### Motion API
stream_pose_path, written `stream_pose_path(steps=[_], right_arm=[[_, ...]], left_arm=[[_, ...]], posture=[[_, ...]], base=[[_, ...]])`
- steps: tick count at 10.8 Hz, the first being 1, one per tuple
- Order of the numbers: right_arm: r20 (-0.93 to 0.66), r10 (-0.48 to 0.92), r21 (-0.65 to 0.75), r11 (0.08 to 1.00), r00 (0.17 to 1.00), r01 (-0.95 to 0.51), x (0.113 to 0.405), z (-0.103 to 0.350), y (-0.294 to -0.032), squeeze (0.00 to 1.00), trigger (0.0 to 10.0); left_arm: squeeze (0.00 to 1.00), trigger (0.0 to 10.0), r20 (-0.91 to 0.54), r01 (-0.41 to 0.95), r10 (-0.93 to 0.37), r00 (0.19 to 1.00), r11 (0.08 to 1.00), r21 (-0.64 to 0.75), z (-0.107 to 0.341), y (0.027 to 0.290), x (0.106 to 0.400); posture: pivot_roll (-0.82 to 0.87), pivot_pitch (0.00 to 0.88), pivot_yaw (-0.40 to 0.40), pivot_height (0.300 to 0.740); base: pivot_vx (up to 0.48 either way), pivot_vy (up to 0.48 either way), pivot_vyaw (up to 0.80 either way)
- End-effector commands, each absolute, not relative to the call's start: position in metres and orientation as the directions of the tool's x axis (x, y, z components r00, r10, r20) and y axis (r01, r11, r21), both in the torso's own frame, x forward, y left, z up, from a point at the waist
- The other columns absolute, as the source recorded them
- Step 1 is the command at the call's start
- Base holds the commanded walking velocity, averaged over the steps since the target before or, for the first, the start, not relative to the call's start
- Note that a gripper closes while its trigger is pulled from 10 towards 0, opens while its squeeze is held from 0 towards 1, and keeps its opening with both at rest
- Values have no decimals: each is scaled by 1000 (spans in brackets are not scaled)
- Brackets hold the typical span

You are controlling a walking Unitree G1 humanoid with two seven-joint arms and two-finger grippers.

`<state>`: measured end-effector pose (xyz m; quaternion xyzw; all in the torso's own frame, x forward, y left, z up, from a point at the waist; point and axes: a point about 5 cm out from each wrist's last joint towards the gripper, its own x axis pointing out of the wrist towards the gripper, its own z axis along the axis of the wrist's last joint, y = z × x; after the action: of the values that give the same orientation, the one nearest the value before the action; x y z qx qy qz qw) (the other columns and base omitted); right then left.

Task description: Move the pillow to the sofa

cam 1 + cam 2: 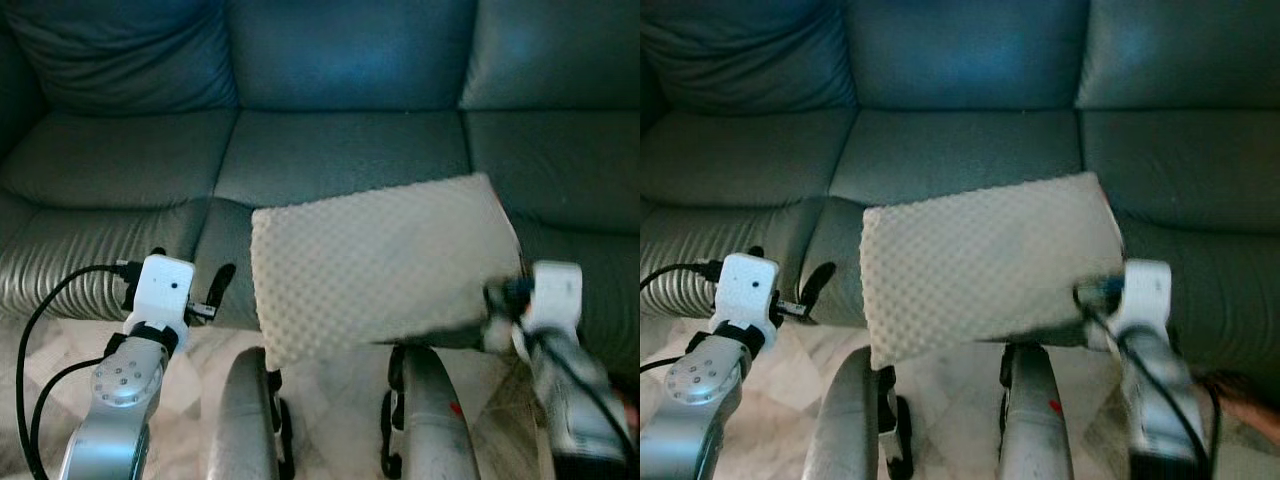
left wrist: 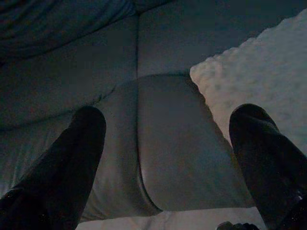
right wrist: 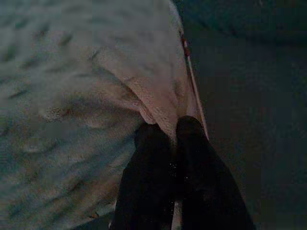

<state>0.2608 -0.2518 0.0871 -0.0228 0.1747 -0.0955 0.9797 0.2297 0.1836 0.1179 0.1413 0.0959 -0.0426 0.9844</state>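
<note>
A cream, bumpy-textured pillow [image 1: 380, 265] hangs over the front edge of the dark teal sofa [image 1: 340, 150], its far edge above the middle seat cushion. My right gripper [image 3: 165, 132] is shut on the pillow's near right corner, pinching the fabric [image 3: 158, 108] between both fingers. My left gripper [image 1: 215, 290] stands open beside the pillow's left edge, apart from it, in front of the seat cushion [image 2: 177, 153]. The left fingers [image 2: 72, 158] hold nothing.
The sofa's three seat cushions and back cushions [image 1: 350, 50] span the whole view ahead. Pale marble floor [image 1: 330, 400] lies below, with my two legs [image 1: 245, 420] on it. Black cables [image 1: 40, 340] loop by my left arm. A person's hand [image 1: 1255, 410] shows at the lower right.
</note>
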Motion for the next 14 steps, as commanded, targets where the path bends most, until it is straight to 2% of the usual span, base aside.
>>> stream_pose_path(steps=[1,2,3,5,6,7,8,10,13,14], right_arm=[[-365,-173,-54,985,915,165,258,78,-243,0,0],[-375,-150,-31,988,915,149,259,73,-234,0,0],[-377,-147,-24,989,915,149,259,71,-231,0,0],[-371,-151,-15,988,916,157,259,72,-229,0,0],[-361,-151,-8,987,920,159,260,74,-228,0,0],[-355,-153,-1,987,922,163,261,76,-227,0,0],[-352,-152,1,987,924,162,261,77,-224,0,0],[-342,-155,12,986,927,169,259,82,-222,0,0],[-338,-173,21,981,925,191,251,88,-224,0,0],[-339,-174,21,981,925,192,250,89,-224,0,0]], left_arm=[[1000,10000,-232,90,-24,972,957,277,111,192,226],[1000,10000,-256,109,-39,966,959,262,109,192,224],[1000,10000,-362,227,-145,921,955,193,96,181,218],[1000,10000,-455,349,-262,851,930,118,86,164,218],[1000,10000,-467,355,-259,846,926,130,85,163,221],[251,10000,-466,362,-270,843,925,118,84,158,231],[0,10000,-467,374,-287,837,922,104,84,153,238],[0,10000,-487,408,-310,817,907,107,76,136,256],[0,10000,-586,512,-359,726,852,112,43,110,259],[0,10000,-593,515,-354,723,848,123,37,107,260]], posture=[[101,208,120,611],[101,208,120,611],[109,209,121,611],[101,208,127,611],[95,206,128,611],[89,207,129,611],[74,213,132,611],[46,221,136,611],[-4,256,140,611],[-10,261,139,611]], base=[[0,0,0],[0,0,0],[0,0,0],[0,0,0],[0,0,0],[0,0,0],[0,0,0],[0,0,0],[0,0,0],[0,0,0]])
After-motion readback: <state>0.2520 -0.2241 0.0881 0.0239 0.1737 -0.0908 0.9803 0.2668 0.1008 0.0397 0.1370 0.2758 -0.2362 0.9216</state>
